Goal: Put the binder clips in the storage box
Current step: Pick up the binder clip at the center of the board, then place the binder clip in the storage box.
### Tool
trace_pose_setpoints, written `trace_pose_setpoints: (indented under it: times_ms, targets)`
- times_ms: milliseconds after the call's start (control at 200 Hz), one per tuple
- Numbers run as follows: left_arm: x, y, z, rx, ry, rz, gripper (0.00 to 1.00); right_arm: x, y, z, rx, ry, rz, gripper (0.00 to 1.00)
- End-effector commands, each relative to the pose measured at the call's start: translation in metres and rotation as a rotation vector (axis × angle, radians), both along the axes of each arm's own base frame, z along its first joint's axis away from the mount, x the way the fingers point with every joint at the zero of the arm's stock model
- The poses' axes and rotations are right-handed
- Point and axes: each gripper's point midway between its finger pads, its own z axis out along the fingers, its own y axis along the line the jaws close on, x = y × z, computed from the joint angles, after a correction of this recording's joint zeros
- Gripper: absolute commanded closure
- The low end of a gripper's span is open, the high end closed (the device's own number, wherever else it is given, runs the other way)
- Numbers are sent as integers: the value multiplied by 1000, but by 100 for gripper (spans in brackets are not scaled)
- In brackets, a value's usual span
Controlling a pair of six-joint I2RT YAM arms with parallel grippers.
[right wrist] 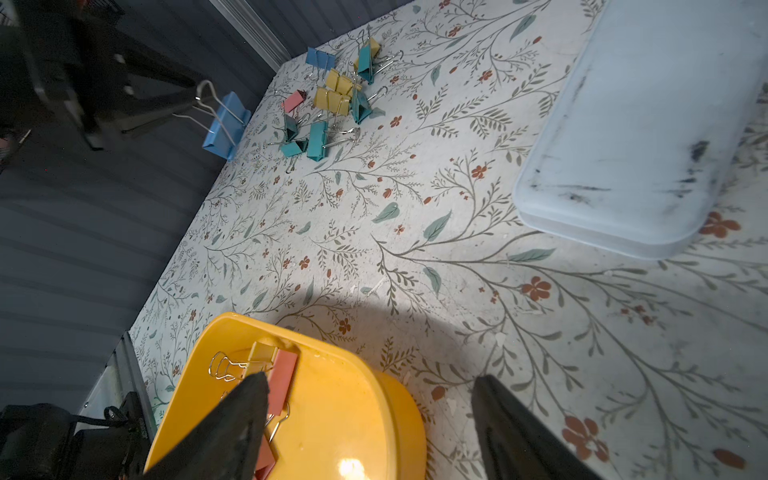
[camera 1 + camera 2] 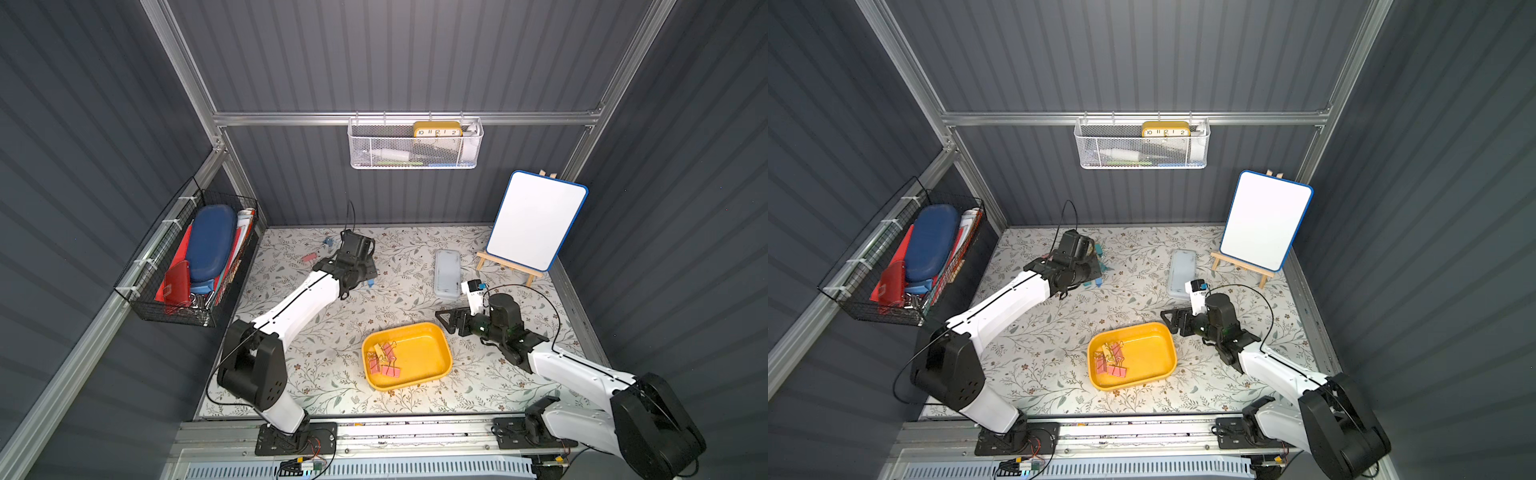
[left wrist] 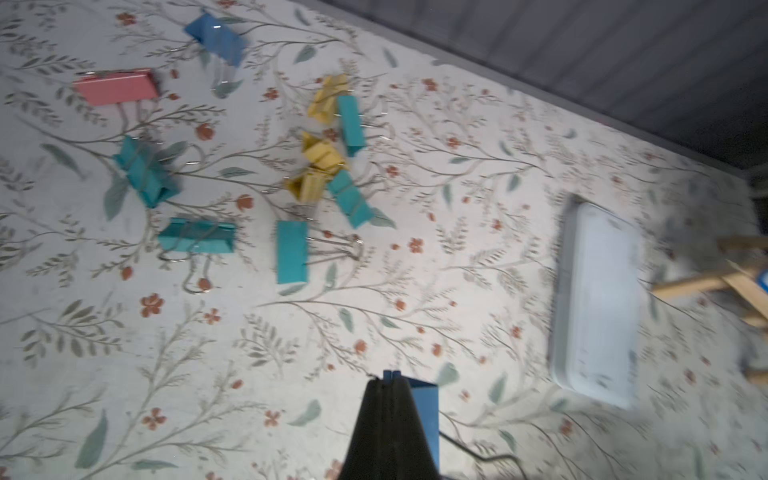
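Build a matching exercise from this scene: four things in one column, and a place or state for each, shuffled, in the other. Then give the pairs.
Things
1. left gripper
2. right gripper
3. bunch of pink binder clips
4. teal binder clips

Places or states
A. jaws open, holding nothing
B. loose on the table
C. jaws shut on a blue binder clip
D. in the storage box

Pairs: 1-C; 2-A; 3-D; 4-B
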Motion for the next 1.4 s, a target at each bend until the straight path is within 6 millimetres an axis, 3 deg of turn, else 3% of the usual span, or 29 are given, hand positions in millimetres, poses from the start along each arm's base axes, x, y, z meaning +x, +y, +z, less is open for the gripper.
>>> trace_pose_setpoints:
  times_ms: [0,140,235,255,280,440,460,580,780,920,1056,1121,1251,1341,1396]
  targets:
    - [-37,-34,25,-92,24,-67,100,5,0,-2,1,2,-13,19]
    - [-81,-83,34,-135,54,-165,100,5,1,0,10,0,-13,19]
    - [-113,-102,23,-88,111,-172,100,6,1,1,14,-2,-15,19]
    - [-121,-106,18,-74,131,-179,100,6,1,-8,4,22,-15,19]
    - [-126,-115,28,-87,123,-182,100,6,1,-9,3,24,-16,18]
    - [-173,-144,9,-80,185,-231,100,7,-1,-9,1,20,-28,19]
    - [-180,-142,-6,-56,209,-236,100,8,-2,-9,0,18,-31,19]
    - [-200,-140,-36,-44,261,-250,100,11,-9,-11,-3,20,-74,18]
    - [-215,-123,-80,-72,311,-221,100,18,-30,-20,16,65,-170,18]
    - [-221,-107,-115,-32,365,-151,100,20,-31,-21,35,73,-172,18]
    - [-224,-86,-133,-32,377,-49,100,20,-31,-22,43,85,-170,19]
    - [-223,-81,-130,-33,362,-30,97,20,-31,-23,44,86,-172,18]
    - [-215,-70,-108,-27,309,17,72,21,-31,-22,48,85,-169,18]
    - [-197,-62,-74,-11,209,45,64,21,-30,-22,53,89,-165,19]
    - [-175,-55,-47,-4,140,58,58,21,-29,-21,58,87,-162,18]
